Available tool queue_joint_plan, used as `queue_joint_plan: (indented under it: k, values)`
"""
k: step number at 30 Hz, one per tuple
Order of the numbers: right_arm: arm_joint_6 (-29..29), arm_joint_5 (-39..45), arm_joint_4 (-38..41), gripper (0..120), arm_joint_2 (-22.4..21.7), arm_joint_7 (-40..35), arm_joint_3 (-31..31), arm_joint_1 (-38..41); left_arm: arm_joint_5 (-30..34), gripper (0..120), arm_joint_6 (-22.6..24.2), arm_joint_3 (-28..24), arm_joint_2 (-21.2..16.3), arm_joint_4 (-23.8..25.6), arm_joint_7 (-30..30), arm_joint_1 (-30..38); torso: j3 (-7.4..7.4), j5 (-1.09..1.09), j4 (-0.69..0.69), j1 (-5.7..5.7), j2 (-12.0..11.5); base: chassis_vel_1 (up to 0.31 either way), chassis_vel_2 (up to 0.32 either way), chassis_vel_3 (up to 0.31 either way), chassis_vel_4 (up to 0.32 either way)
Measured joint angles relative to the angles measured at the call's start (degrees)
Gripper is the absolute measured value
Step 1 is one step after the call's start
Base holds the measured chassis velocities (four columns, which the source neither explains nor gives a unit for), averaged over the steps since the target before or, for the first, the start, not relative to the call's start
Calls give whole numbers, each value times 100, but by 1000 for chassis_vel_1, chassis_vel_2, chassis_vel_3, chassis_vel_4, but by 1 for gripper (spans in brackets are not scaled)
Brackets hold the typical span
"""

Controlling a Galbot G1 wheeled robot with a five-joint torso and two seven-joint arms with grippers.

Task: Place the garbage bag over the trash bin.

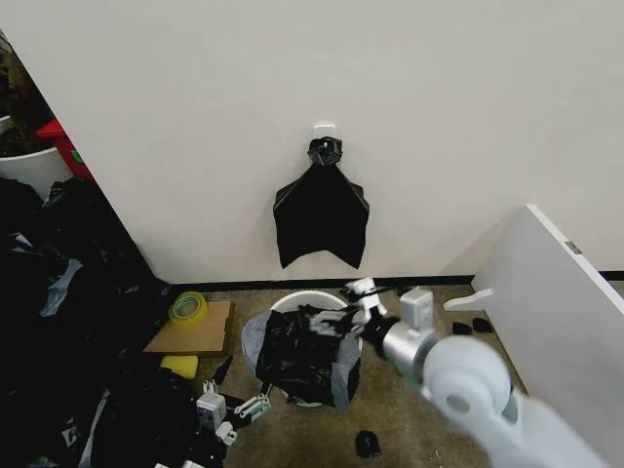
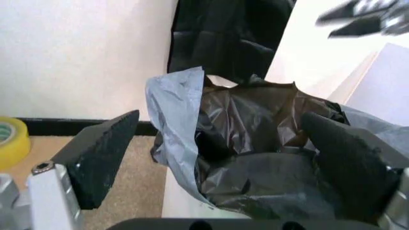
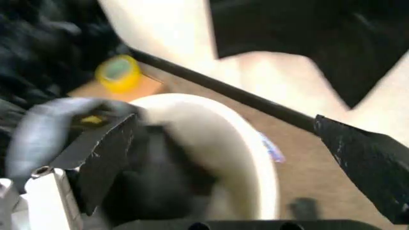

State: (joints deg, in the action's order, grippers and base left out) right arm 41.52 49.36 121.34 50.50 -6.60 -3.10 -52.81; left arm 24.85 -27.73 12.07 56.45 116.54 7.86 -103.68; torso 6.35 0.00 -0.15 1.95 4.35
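Garbage bag (image 1: 297, 353): draped over the near and left side of the trash bin (image 1: 314, 303), black and crinkled, with a greyish flap folded out over the rim; it lies just left of the right gripper and just beyond the left gripper.
Trash bin: on the floor against the wall; its far rim stays bare and white, so the bag is only partly on, judging by how it lies.
Why the bag sits this way: its mouth looks bunched toward one side, probably so the edge can be stretched across the uncovered rim.
Right gripper (image 1: 363, 297): over the bin's right rim, fingers spread wide with the white rim (image 3: 211, 129) between them; it pinches nothing.
Left gripper (image 2: 236, 163): low beside the bin's near-left side, fingers spread wide with bag folds lying between the pads; whether a pad touches the plastic I cannot tell.
Black bundle (image 1: 321, 210): hangs from a wall hook above the bin, well beyond both grippers.
Yellow tape roll (image 1: 187, 308): on cardboard, off to the left gripper's left.
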Motion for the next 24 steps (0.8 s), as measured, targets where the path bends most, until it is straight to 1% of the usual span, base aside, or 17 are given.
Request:
queue_joint_plan:
  k: [1, 2, 3, 4, 5, 6, 9, 14, 17, 18, 20, 23, 24]
  values:
    - [0, 0, 0, 100, 0, 0, 0, 0, 0, 100, 0, 0, 0, 0, 0, 0, 0, 0, 0, 0, 0, 0, 0, 0, 0]
    - [17, -65, -373, 100, -77, 249, 107, 347, -18, 100, -12, 23, 23, 19, 0, -59, 0, 1, 0, 0, 0, 0, 0, 0, 0]
    - [24, -108, -909, 100, -101, 533, 258, 821, -29, 100, -30, 71, 50, 51, -3, -141, 0, 0, 1, 0, 0, 0, 0, 0, 0]
    - [24, -176, -1264, 100, -87, 702, 359, 1082, -29, 100, -40, 104, 60, 67, -7, -181, 0, -2, 2, 0, 0, 0, 0, 0, 0]
    - [24, -176, -1264, 100, -87, 702, 359, 1082, -29, 100, -40, 104, 60, 67, -7, -181, 0, -2, 2, 0, 0, 0, 0, 0, 0]
    - [-4, -409, -1950, 100, -34, 1113, 553, 1500, -20, 100, -58, 208, 67, 100, -23, -278, 1, -1, 3, 0, 0, 0, 0, 0, 0]
    - [-140, -764, -2882, 100, 34, 1882, 892, 1968, 43, 100, -74, 412, 67, 191, -58, -449, 1, -2, 1, 0, 0, 0, 0, 0, 0]
    - [-164, -809, -3070, 100, 48, 2052, 985, 2050, 71, 100, -75, 465, 68, 224, -65, -493, 1, -3, 1, 1, 0, 0, 0, 0, 0]
    - [-329, -958, -3543, 100, 85, 2649, 1290, 2204, 152, 100, -71, 597, 92, 317, -77, -588, 1, -4, 0, 0, 0, 0, 0, 0, 0]
    - [-329, -958, -3543, 100, 85, 2649, 1290, 2204, 152, 100, -71, 597, 92, 317, -77, -588, 1, -4, 0, 0, 0, 0, 0, 0, 0]
    - [-416, -1017, -3772, 100, 249, 2952, 1351, 2204, 220, 100, -31, 638, 147, 377, -81, -598, 0, -4, -1, 0, 0, 0, 0, 0, 0]
    - [-433, -1027, -3890, 99, 346, 3043, 1374, 2204, 238, 100, -1, 635, 170, 386, -83, -579, 0, -4, 1, 1, 0, 0, 0, 0, 0]
    - [-433, -1024, -3964, 95, 408, 3103, 1401, 2206, 239, 100, 14, 626, 181, 389, -83, -565, 0, -4, 1, 1, 0, 0, 0, 0, 0]
